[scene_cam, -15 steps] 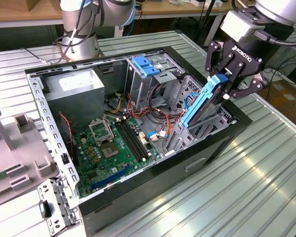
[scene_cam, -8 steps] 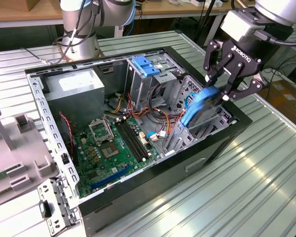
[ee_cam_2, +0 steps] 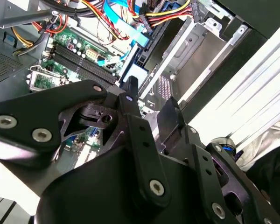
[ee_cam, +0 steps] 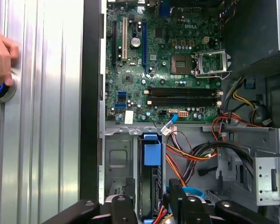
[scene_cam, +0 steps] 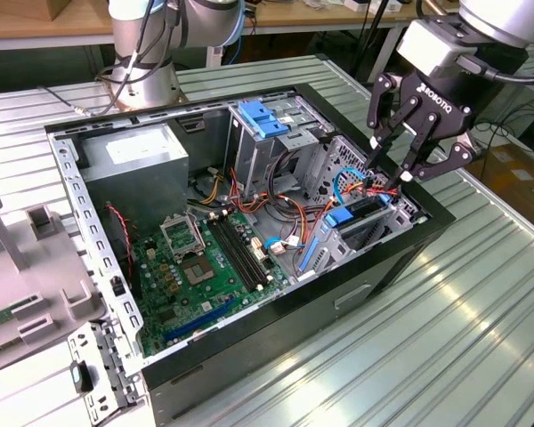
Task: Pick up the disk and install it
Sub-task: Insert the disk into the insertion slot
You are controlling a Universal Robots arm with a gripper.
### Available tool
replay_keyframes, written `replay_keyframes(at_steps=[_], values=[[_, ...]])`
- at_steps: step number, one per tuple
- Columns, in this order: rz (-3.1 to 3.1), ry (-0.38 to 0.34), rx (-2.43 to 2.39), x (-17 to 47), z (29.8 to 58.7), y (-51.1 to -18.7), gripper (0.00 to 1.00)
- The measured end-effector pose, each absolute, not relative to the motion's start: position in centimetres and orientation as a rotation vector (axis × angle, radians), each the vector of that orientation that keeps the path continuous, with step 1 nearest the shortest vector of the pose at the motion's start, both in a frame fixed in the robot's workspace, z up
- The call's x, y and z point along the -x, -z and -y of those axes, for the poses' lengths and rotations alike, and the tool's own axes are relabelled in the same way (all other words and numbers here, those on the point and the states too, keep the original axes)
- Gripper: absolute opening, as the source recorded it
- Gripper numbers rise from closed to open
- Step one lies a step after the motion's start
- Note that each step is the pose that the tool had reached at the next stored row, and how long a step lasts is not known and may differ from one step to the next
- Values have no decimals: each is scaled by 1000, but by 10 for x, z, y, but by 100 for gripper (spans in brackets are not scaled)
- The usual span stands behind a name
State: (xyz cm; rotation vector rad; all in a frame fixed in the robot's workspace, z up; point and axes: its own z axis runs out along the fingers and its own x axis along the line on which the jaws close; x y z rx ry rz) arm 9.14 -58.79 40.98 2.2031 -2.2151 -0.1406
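Disk (scene_cam: 363,221) stands on edge in the drive cage (ee_cam: 116,161), right of centre in the exterior view. Its long axis runs lower-left to upper-right, blue tab end toward the motherboard (scene_cam: 196,267). Dark body, bright blue carrier. Gripper (scene_cam: 390,165) fingers are spread and empty, just above the disk.

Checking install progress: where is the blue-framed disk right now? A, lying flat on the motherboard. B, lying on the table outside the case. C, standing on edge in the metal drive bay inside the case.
C: the disk stands on edge in the drive bay inside the computer case, with the open gripper just above it.
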Motion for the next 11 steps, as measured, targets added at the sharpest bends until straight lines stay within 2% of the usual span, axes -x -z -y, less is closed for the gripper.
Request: replay_keyframes(at_steps=[2,3,6,11], values=[[2215,141,-2203,-91,588,-409,30],[2215,141,-2203,-91,588,-409,30],[2215,141,-2203,-91,588,-407,12],[2215,140,-2203,-92,588,-404,11]])
